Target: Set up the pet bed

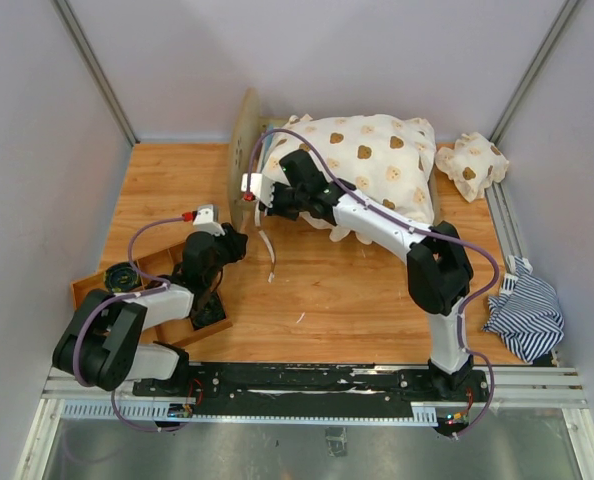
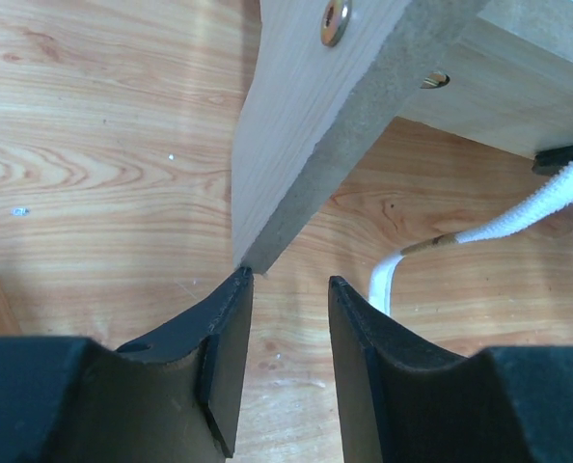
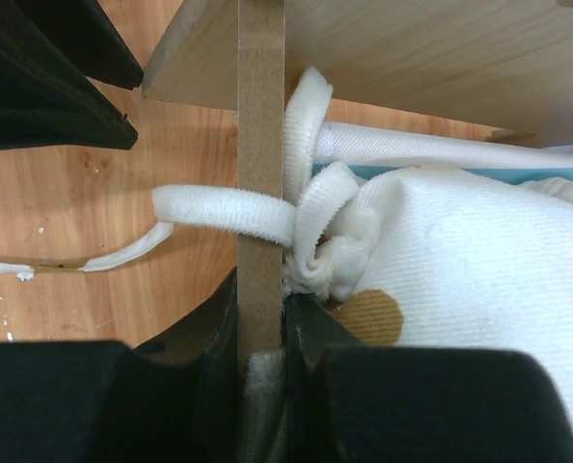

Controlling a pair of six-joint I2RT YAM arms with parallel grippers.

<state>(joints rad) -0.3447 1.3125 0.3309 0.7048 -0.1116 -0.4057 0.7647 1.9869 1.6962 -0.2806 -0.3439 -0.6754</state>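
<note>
My right pincer [image 3: 260, 323] is clamped on the thin edge of the headboard of the pet bed [image 1: 245, 135], which stands at the far middle of the table [image 1: 327, 300]. A white strap [image 3: 224, 214] loops round that board just above my fingers. My left pincer [image 2: 288, 289] stands partly apart and holds nothing, one tip touching the board's lower corner. The bear-print cover [image 1: 377, 160] drapes the bed. There is bare wood on the near side of it, and a wooden tray [image 1: 82, 290] crowds my left arm.
</note>
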